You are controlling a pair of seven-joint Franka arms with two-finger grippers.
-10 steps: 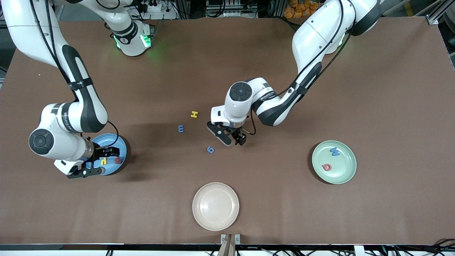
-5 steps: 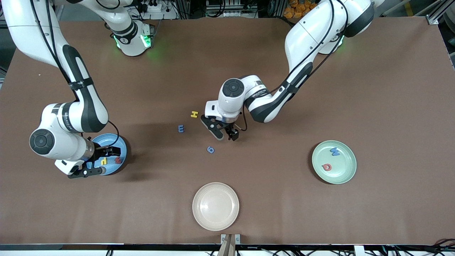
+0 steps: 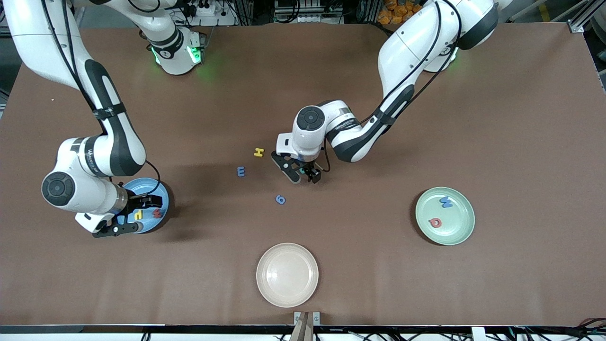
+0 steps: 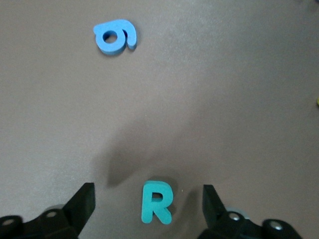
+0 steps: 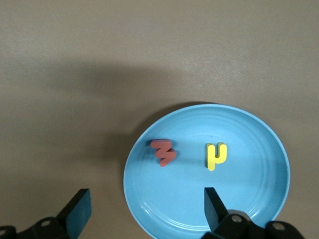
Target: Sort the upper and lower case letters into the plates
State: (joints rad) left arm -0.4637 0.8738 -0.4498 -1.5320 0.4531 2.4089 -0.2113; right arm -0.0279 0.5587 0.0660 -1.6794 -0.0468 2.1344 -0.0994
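Note:
My left gripper (image 3: 303, 176) is low over the table and open. A teal letter R (image 4: 157, 201) lies flat between its fingers (image 4: 84, 203), touching neither. In the front view the hand partly hides the R. Loose on the table near it are a yellow H (image 3: 258, 152), a blue letter (image 3: 241, 171) and a rounded blue letter (image 3: 280, 199) (image 4: 115, 36). My right gripper (image 3: 129, 216) (image 5: 144, 211) hangs open and empty over the sky blue plate (image 3: 163, 199) (image 5: 239, 199). That plate holds a red letter (image 5: 163, 152) and a yellow one (image 5: 216, 156). The mint green plate (image 3: 457, 225) holds a blue letter (image 3: 446, 202) and a red one (image 3: 435, 222).
A beige plate (image 3: 287, 274) sits empty near the table's front edge, about midway between the other two plates. The brown table top carries nothing else.
My left gripper has moved toward the yellow H and come lower, ending with its fingers on either side of the teal R. The right arm has barely shifted.

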